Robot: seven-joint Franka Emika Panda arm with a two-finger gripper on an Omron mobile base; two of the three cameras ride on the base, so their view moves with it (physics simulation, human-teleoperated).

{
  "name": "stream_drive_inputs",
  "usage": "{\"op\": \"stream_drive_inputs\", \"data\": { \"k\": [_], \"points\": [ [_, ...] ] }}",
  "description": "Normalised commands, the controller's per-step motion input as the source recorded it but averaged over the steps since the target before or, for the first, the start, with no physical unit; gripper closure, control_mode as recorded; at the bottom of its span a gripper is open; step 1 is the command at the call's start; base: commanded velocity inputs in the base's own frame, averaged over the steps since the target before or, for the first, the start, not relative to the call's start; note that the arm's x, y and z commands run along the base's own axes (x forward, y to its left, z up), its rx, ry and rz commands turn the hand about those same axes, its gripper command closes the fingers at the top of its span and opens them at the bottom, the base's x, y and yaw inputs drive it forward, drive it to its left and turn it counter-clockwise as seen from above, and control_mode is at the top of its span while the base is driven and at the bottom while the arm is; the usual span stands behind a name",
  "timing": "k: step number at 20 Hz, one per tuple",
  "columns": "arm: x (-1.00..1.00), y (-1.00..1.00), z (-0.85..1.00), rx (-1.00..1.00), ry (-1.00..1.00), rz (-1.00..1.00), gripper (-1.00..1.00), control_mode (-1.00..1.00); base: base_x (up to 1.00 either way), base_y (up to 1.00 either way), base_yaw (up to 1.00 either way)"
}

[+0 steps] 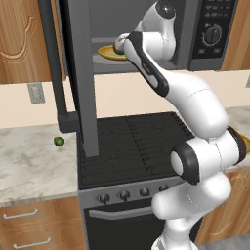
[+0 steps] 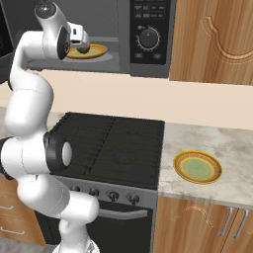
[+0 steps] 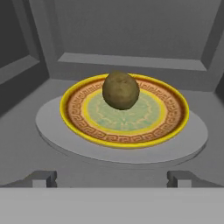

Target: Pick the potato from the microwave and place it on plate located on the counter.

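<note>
While potato (image 3: 120,90) sits in microwave (image 2: 148,54) | end effector (image 3: 112,178) spread, empty | no legible writing

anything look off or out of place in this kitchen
One oddity: a small green ball lies loose on the counter left of the stove. Otherwise tidy: the potato sits on its plate in the open microwave, nothing spilled.
</note>
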Motion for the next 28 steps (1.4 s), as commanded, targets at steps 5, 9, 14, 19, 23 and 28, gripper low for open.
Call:
{"op": "stream_drive_inputs", "data": {
  "k": [5,9,14,19,23,28],
  "points": [
    [0.39,-0.01,-0.01,0.00,0.00,0.00,-1.00,-1.00,0.00,0.00,0.00],
    [0.49,0.00,-0.14,0.00,0.00,0.00,-1.00,-1.00,0.00,0.00,0.00],
    [0.45,0.02,-0.10,0.00,0.02,0.00,-1.00,-1.00,0.00,0.00,0.00],
    [0.43,0.11,0.00,0.00,0.05,0.00,-1.00,-1.00,0.00,0.00,0.00],
    [0.35,0.16,0.00,0.00,0.05,0.00,-1.00,-1.00,0.00,0.00,0.00],
    [0.47,0.06,0.00,0.00,0.03,0.00,-1.00,-1.00,0.00,0.00,0.00]
  ]
}}
